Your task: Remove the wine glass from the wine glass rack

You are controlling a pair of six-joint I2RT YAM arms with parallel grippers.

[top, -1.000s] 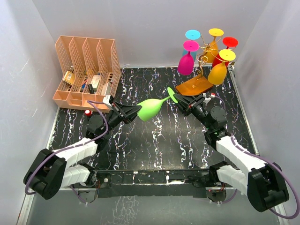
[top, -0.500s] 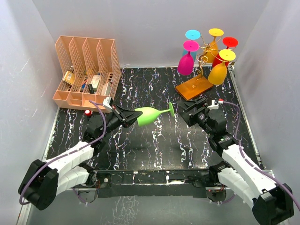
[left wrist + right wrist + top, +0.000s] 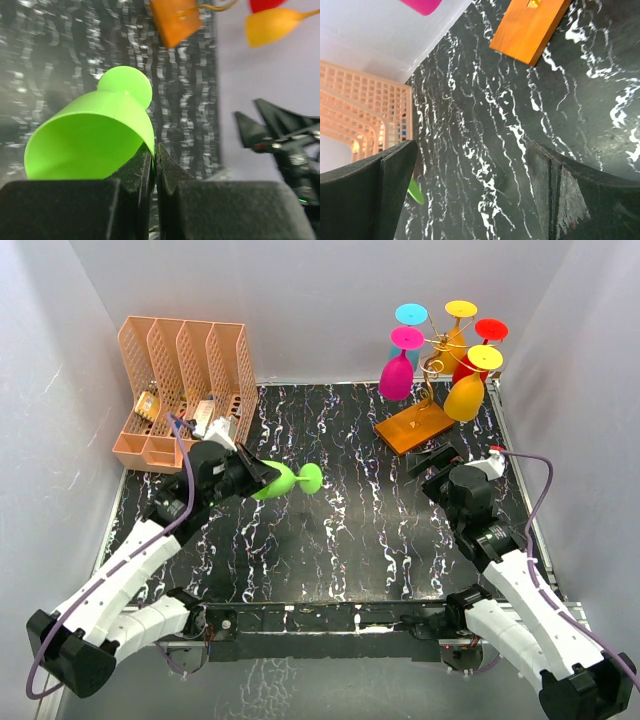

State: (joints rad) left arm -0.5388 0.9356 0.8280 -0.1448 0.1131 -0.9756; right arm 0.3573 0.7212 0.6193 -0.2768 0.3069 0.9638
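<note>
left gripper pinched the glass by its rim only, apparently mid-air; right gripper sat wide, empty. Thin grip: glass could pivot, slip, drop.

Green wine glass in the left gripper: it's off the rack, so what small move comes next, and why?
Probably lower the left gripper toward the table below it. It pinches the rim of the green wine glass, held sideways in the air, well clear of the wine glass rack. Setting it down seems all that remains; the right gripper is open, empty.
</note>
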